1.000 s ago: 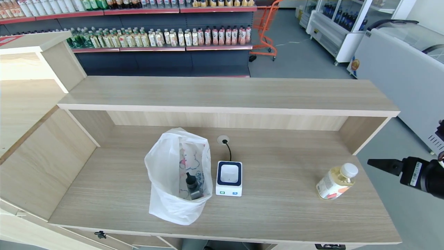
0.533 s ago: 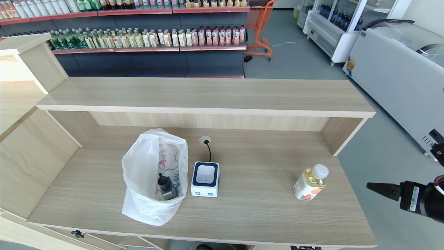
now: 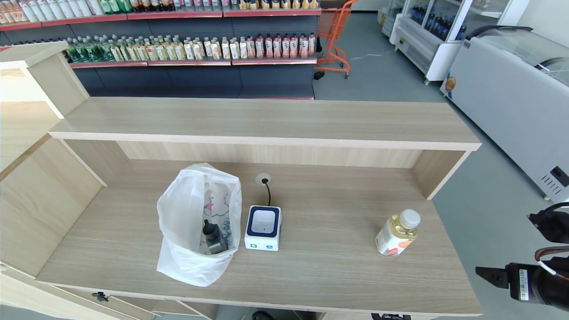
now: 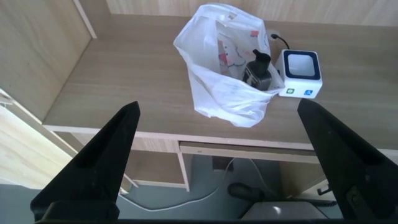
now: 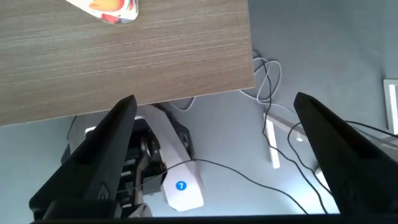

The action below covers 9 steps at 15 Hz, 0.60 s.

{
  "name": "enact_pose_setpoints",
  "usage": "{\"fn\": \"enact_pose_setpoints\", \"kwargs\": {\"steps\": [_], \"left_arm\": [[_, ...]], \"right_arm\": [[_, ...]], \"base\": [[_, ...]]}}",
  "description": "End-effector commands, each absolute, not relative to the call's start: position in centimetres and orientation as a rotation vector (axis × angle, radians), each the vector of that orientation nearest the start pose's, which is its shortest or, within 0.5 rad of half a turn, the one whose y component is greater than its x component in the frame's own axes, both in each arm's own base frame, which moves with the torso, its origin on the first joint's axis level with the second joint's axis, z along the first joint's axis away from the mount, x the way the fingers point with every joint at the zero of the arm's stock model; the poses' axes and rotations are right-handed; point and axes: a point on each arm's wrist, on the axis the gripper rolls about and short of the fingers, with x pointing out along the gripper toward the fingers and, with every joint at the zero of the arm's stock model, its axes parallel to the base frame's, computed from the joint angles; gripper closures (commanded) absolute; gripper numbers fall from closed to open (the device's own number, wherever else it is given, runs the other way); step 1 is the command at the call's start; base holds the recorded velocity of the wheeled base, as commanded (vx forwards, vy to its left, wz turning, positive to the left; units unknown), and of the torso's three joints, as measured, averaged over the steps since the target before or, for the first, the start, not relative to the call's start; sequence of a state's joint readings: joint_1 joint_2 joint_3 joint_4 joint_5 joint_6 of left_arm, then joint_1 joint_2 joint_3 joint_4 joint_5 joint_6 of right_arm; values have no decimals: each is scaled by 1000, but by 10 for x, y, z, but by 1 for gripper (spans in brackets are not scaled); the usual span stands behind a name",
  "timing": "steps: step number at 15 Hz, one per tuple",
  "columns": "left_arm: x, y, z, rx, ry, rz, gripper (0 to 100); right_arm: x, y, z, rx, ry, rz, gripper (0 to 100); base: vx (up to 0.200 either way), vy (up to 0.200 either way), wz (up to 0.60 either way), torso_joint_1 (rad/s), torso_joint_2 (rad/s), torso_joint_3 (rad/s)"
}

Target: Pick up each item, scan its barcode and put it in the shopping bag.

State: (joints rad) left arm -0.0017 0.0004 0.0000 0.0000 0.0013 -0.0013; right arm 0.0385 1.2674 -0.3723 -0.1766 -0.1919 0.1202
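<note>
A white plastic shopping bag (image 3: 195,226) stands open on the wooden counter (image 3: 329,266), with a dark bottle (image 3: 212,234) and a patterned packet inside. A white barcode scanner (image 3: 263,227) with a dark blue rim sits just right of the bag. A yellow drink bottle (image 3: 398,233) with a white cap stands upright near the counter's right end, and its label end (image 5: 109,7) shows in the right wrist view. My right gripper (image 3: 489,273) (image 5: 216,99) hangs open and empty off the counter's right front corner, apart from the bottle. My left gripper (image 4: 217,106) is open and empty, in front of the counter below the bag (image 4: 227,68).
A raised shelf (image 3: 266,120) runs along the counter's back, with side walls at both ends. The scanner's cable (image 3: 266,191) goes into a hole behind it. Loose cables (image 5: 273,118) lie on the grey floor past the counter edge (image 5: 186,93). Store shelves and freezers stand beyond.
The head camera swung right early on, shifting the whole scene left. My right gripper has dropped lower and nearer, away from the bottle. Bag, scanner and bottle have not moved.
</note>
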Motion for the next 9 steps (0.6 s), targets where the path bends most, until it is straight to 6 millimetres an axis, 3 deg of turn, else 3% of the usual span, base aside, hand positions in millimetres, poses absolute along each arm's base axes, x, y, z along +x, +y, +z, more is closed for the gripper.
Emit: {"fn": "enact_pose_setpoints", "kwargs": {"steps": [1, 9], "left_arm": [[-23, 0, 75, -2, 0, 0, 0], [-23, 0, 75, -2, 0, 0, 0]], "right_arm": [[169, 6, 106, 26, 736, -163, 0], [208, 23, 73, -27, 699, -32, 0]], "base": [[0, 0, 0, 0, 0, 0], [0, 0, 0, 0, 0, 0]]}}
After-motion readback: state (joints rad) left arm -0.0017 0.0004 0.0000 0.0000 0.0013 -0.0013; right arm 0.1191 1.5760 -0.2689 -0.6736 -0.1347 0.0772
